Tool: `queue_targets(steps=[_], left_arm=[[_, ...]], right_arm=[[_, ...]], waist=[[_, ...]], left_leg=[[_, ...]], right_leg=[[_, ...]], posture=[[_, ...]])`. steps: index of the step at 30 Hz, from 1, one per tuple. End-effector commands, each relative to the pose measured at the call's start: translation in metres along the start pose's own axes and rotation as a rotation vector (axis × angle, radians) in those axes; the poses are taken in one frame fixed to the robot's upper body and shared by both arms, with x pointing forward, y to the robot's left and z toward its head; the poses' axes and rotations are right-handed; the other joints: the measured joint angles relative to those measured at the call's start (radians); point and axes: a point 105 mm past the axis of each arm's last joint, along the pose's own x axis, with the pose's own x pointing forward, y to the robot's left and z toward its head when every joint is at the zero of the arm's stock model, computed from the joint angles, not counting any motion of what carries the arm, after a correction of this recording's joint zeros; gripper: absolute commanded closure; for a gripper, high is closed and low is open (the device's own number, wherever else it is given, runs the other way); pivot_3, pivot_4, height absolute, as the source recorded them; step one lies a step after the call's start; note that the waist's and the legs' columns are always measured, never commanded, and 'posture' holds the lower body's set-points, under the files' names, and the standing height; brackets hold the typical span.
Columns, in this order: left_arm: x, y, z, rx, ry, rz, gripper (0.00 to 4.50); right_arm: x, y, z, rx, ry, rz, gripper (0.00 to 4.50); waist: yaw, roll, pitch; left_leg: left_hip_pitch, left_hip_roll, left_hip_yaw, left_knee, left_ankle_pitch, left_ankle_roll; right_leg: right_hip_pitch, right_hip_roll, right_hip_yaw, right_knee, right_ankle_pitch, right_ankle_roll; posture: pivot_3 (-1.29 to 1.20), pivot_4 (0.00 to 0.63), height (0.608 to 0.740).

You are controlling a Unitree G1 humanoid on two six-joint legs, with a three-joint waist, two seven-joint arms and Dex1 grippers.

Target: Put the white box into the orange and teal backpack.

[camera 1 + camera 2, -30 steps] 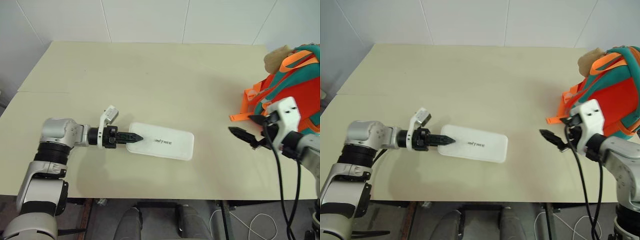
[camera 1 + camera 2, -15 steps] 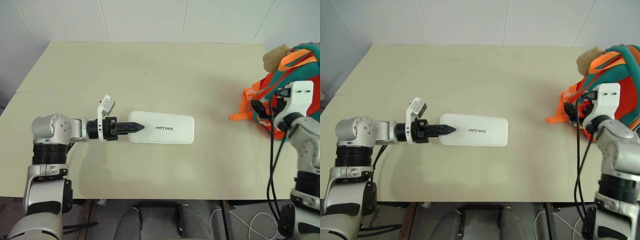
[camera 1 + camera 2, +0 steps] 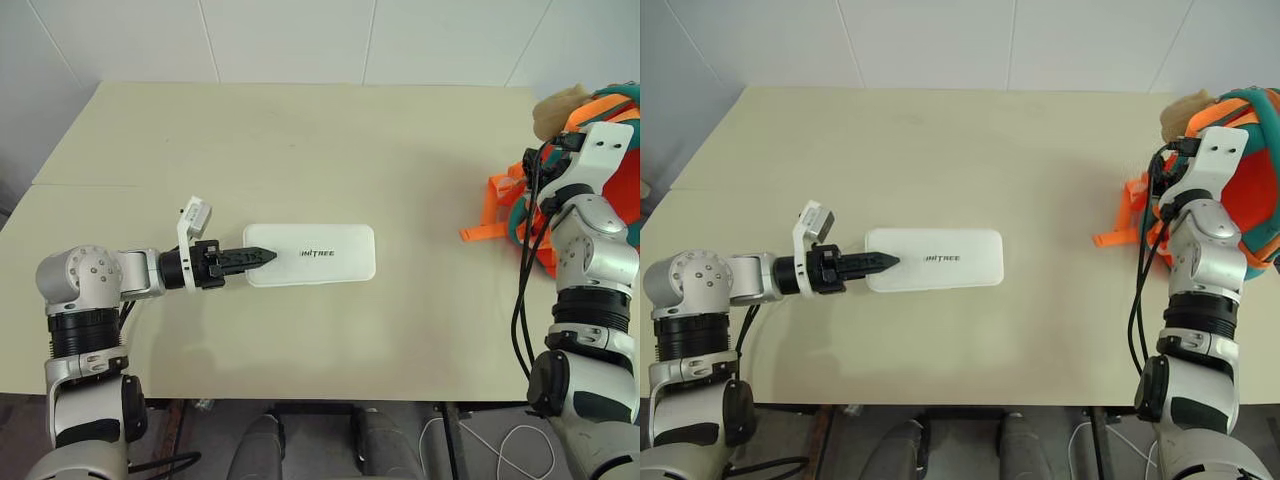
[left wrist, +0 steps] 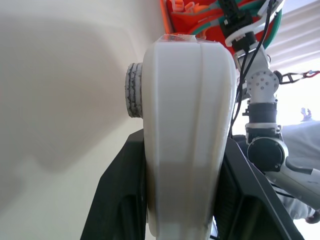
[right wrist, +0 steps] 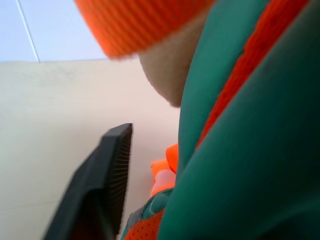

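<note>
White box [image 3: 310,269]: held at one end, backpack being reached

White box is held level just above mid-desk [image 3: 300,150], left gripper [image 3: 258,257] fingers clamping its near end. Right gripper [image 5: 107,175] is now pressing against the orange and teal backpack [image 3: 1250,200] at the desk's right edge, having swung sideways over the desktop; its finger state cannot be told. Bag opening likely being readied. Pale desk, white tiled wall [image 3: 300,40].

The flat white rectangular plastic box [image 3: 310,268] carries small dark lettering on its top; the rounded fabric backpack [image 3: 1248,190] is bright orange with teal trim and orange webbing straps; a tan plush bear [image 3: 558,108] sits on it; the wide matte table [image 3: 330,160] is plain pale cream.
</note>
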Motion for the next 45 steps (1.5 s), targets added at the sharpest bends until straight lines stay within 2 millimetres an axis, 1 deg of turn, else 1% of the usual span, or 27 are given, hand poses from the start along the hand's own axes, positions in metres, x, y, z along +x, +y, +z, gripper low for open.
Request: queue_targets(steps=[1, 2, 4, 5, 6, 7, 9, 12, 13, 15, 17, 18, 20, 22, 25, 27, 32, 34, 37, 41, 43, 45], left_arm=[[-0.01, -0.01, 0.009, 0.049, -0.052, -0.014, 3.24], [-0.015, -0.008, 0.013, 0.056, -0.07, 0.004, 3.24], [-0.023, -0.005, 0.023, 0.072, -0.108, 0.037, 3.24], [-0.028, -0.004, 0.028, 0.08, -0.126, 0.05, 3.24], [-0.031, -0.003, 0.032, 0.089, -0.141, 0.063, 3.24], [-0.035, -0.002, 0.037, 0.099, -0.155, 0.077, 3.24], [-0.047, 0.001, 0.05, 0.13, -0.194, 0.12, 3.24], [-0.057, 0.003, 0.061, 0.154, -0.224, 0.153, 3.24], [-0.061, 0.005, 0.066, 0.164, -0.239, 0.167, 3.24], [-0.074, 0.007, 0.081, 0.198, -0.284, 0.211, 3.24], [-0.081, 0.007, 0.089, 0.219, -0.303, 0.23, 3.24], [-0.083, 0.007, 0.092, 0.225, -0.306, 0.233, 3.24], [-0.088, 0.007, 0.099, 0.249, -0.32, 0.247, 3.24], [-0.091, 0.007, 0.104, 0.263, -0.328, 0.254, 3.24], [-0.094, 0.005, 0.11, 0.284, -0.334, 0.258, 3.24], [-0.096, 0.005, 0.112, 0.292, -0.335, 0.259, 3.24], [-0.099, 0.0, 0.119, 0.325, -0.338, 0.251, 3.24], [-0.1, -0.002, 0.121, 0.34, -0.335, 0.247, 3.24], [-0.101, -0.006, 0.124, 0.365, -0.324, 0.241, 3.24], [-0.102, -0.012, 0.126, 0.4, -0.315, 0.231, 3.24], [-0.105, -0.023, 0.129, 0.476, -0.323, 0.192, 3.24], [-0.107, -0.036, 0.132, 0.572, -0.349, 0.132, 3.24]], right_arm=[[-0.001, 0.019, 0.032, 0.006, -0.101, 0.087, 2.95], [-0.002, 0.026, 0.036, 0.01, -0.108, 0.119, 3.37], [-0.004, 0.042, 0.043, 0.012, -0.12, 0.192, 4.04], [-0.007, 0.051, 0.046, 0.011, -0.126, 0.231, 4.32], [-0.009, 0.059, 0.049, 0.012, -0.13, 0.265, 4.49], [-0.012, 0.067, 0.052, 0.015, -0.134, 0.301, 4.5], [-0.023, 0.094, 0.062, 0.027, -0.155, 0.422, 4.5], [-0.035, 0.117, 0.07, 0.033, -0.17, 0.53, 4.5], [-0.042, 0.127, 0.074, 0.036, -0.179, 0.578, 4.5], [-0.065, 0.159, 0.086, 0.056, -0.198, 0.747, 4.5], [-0.08, 0.175, 0.092, 0.061, -0.2, 0.845, 4.5], [-0.084, 0.178, 0.093, 0.06, -0.198, 0.871, 4.5], [-0.101, 0.189, 0.098, 0.051, -0.189, 0.975, 4.5], [-0.113, 0.196, 0.1, 0.048, -0.18, 1.049, 4.5], [-0.138, 0.205, 0.108, 0.061, -0.207, 1.193, 4.5], [-0.148, 0.207, 0.109, 0.064, -0.204, 1.255, 4.5], [-0.192, 0.211, 0.111, 0.039, -0.184, 1.515, 4.5], [-0.204, 0.212, 0.111, 0.022, -0.171, 1.59, 4.5], [-0.22, 0.211, 0.105, -0.013, -0.13, 1.684, 4.5], [-0.235, 0.208, 0.095, -0.051, -0.077, 1.775, 4.5], [-0.235, 0.202, 0.086, -0.084, -0.074, 1.788, 4.5], [-0.231, 0.199, 0.08, -0.104, -0.077, 1.773, 4.5]], waist=[[-0.004, 0.0, 0.0], [-0.007, 0.0, 0.0], [-0.015, 0.0, 0.0], [-0.019, 0.0, 0.0], [-0.021, 0.0, 0.0], [-0.023, 0.0, 0.0], [-0.024, 0.0, 0.0], [-0.024, 0.001, 0.0], [-0.023, 0.001, 0.0], [-0.023, 0.001, 0.0], [-0.022, 0.001, 0.0], [-0.021, 0.001, 0.0], [-0.018, 0.001, 0.0], [-0.015, 0.001, 0.0], [-0.012, 0.0, 0.0], [-0.012, 0.0, 0.0], [-0.013, 0.0, 0.001], [-0.014, 0.0, 0.001], [-0.014, 0.0, 0.001], [-0.013, 0.0, 0.001], [-0.012, -0.001, 0.001], [-0.012, -0.001, 0.001]], left_leg=[[0.0, 0.0, 0.0, 0.0, 0.0, 0.0], [0.0, 0.0, 0.0, 0.0, 0.0, 0.0], [0.0, 0.0, 0.0, 0.0, 0.0, 0.0], [0.0, 0.0, 0.0, 0.0, 0.0, 0.0], [0.001, 0.0, 0.0, 0.0, 0.0, 0.0], [0.001, 0.0, 0.0, 0.0, 0.0, 0.0], [0.001, 0.0, 0.0, 0.0, 0.0, -0.001], [0.001, 0.001, 0.0, 0.0, 0.0, -0.001], [0.001, 0.001, 0.0, -0.001, 0.0, -0.001], [0.0, 0.001, 0.0, -0.001, 0.0, -0.001], [-0.004, 0.001, 0.0, -0.001, 0.001, -0.001], [-0.007, 0.001, 0.0, -0.001, 0.001, -0.001], [-0.014, 0.001, 0.0, 0.0, 0.001, -0.002], [-0.015, 0.001, 0.0, 0.0, 0.001, -0.002], [-0.016, 0.001, 0.0, 0.0, 0.001, -0.001], [-0.017, 0.001, 0.0, 0.0, 0.001, -0.001], [-0.017, 0.001, 0.0, 0.0, 0.0, 0.0], [-0.017, 0.001, 0.0, 0.0, 0.0, 0.0], [-0.017, 0.001, 0.0, 0.0, 0.0, 0.0], [-0.017, 0.001, 0.0, 0.002, 0.0, 0.0], [-0.017, 0.001, 0.0, 0.002, 0.0, 0.0], [-0.017, 0.001, 0.0, 0.002, 0.0, 0.0]], right_leg=[[0.0, 0.0, 0.0, 0.0, 0.0, 0.0], [0.0, 0.0, 0.0, 0.0, 0.0, 0.0], [0.0, 0.0, 0.0, 0.001, 0.0, 0.0], [0.0, 0.0, 0.0, 0.001, 0.0, 0.0], [0.0, 0.0, 0.0, 0.002, 0.0, 0.0], [0.0, 0.0, 0.0, 0.002, 0.0, 0.0], [0.0, 0.001, 0.0, 0.002, 0.0, 0.0], [-0.002, 0.001, 0.0, 0.004, 0.0, 0.0], [-0.002, 0.001, 0.0, 0.004, 0.0, -0.001], [-0.003, 0.001, 0.0, 0.003, 0.0, -0.001], [-0.009, 0.001, 0.001, 0.005, 0.0, -0.001], [-0.012, 0.001, 0.001, 0.006, -0.001, -0.001], [-0.018, 0.002, 0.0, 0.008, 0.0, -0.001], [-0.019, 0.002, 0.0, 0.008, 0.0, -0.001], [-0.019, 0.001, 0.0, 0.009, 0.0, -0.001], [-0.019, 0.002, -0.001, 0.008, 0.0, -0.001], [-0.019, 0.002, -0.001, 0.006, -0.001, -0.001], [-0.019, 0.002, -0.001, 0.006, -0.001, -0.001], [-0.019, 0.002, -0.001, 0.005, -0.001, -0.001], [-0.019, 0.002, -0.001, 0.006, -0.001, -0.001], [-0.019, 0.002, -0.001, 0.006, -0.001, -0.001], [-0.019, 0.002, -0.001, 0.006, -0.001, -0.001]], posture=[[0.0, 0.15, 0.74], [0.0, 0.15, 0.74], [0.0, 0.15, 0.74], [0.0, 0.15, 0.74], [0.0, 0.15, 0.74], [0.0, 0.15, 0.74], [0.0, 0.15, 0.74], [0.0, 0.15, 0.74], [0.0, 0.15, 0.74], [0.0, 0.15, 0.74], [0.0, 0.15, 0.74], [0.0, 0.15, 0.74], [0.0, 0.15, 0.74], [0.0, 0.15, 0.74], [0.0, 0.15, 0.74], [0.0, 0.15, 0.74], [0.0, 0.15, 0.74], [0.0, 0.15, 0.74], [0.0, 0.15, 0.74], [0.0, 0.15, 0.74], [0.0, 0.15, 0.74], [0.0, 0.15, 0.74]])
